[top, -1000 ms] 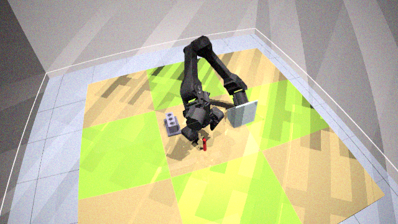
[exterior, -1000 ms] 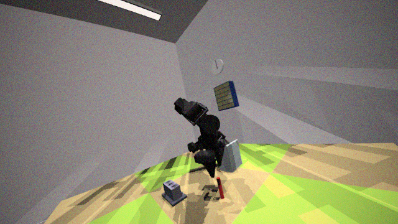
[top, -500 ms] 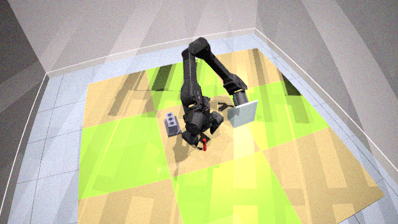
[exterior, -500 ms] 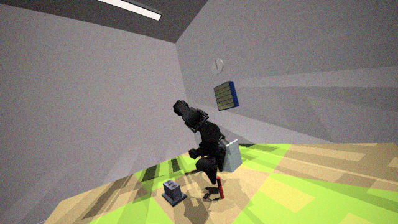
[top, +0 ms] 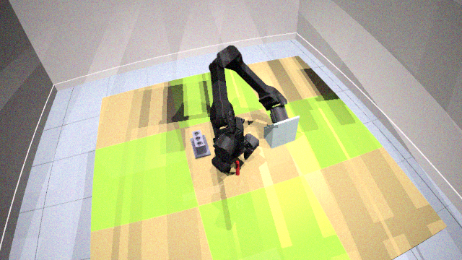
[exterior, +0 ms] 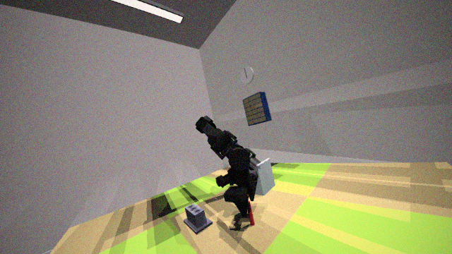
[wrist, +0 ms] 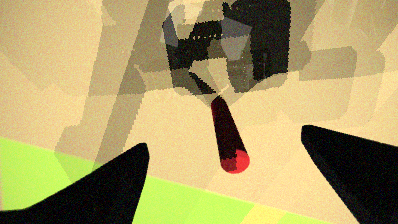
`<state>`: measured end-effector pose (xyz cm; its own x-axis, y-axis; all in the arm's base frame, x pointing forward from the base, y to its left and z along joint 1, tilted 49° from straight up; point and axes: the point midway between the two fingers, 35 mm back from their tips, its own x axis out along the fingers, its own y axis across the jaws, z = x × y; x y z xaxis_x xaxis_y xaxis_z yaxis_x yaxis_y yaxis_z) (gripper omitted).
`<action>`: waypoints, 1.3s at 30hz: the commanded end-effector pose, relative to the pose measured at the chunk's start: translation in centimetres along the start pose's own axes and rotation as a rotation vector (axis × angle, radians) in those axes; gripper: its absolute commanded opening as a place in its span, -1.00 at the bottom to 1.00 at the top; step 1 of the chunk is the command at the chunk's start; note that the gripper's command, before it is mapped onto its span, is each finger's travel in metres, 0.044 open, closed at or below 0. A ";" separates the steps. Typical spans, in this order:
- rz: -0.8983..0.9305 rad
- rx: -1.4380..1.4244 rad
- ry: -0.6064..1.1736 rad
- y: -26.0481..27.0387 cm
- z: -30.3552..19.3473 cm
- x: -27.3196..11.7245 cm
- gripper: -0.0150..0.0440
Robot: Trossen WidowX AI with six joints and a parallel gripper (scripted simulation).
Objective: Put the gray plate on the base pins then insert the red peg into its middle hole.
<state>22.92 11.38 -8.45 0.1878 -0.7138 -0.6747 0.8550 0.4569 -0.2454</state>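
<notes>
The gray plate [top: 198, 139] [exterior: 194, 209] forms the top of the gray block on the base [top: 206, 154] [exterior: 198, 230] and looks flat. Three dark round spots show in a row on it in the top view; pins cannot be told from holes. The red peg [top: 237, 168] [exterior: 251, 216] [wrist: 229, 132] stands upright on the mat, away from the base. My gripper [top: 238, 165] [exterior: 248, 208] [wrist: 223, 141] is open and points down at the peg, with one finger on each side of it in the wrist view. Nothing is held. The arm partly hides the peg's upper part in the exterior view.
A pale upright panel [top: 283, 133] [exterior: 265, 178] stands at the arm's foot, right of the gripper in the top view. The base with the plate is left of the gripper in the top and exterior views. A green and tan checkered mat [top: 144, 180] lies under everything.
</notes>
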 end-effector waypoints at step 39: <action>-0.005 -0.012 -0.007 -0.1 0.0 0.6 -0.49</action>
<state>22.93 10.24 -9.29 0.1849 -0.7249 -0.6636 0.8472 0.4597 -0.2662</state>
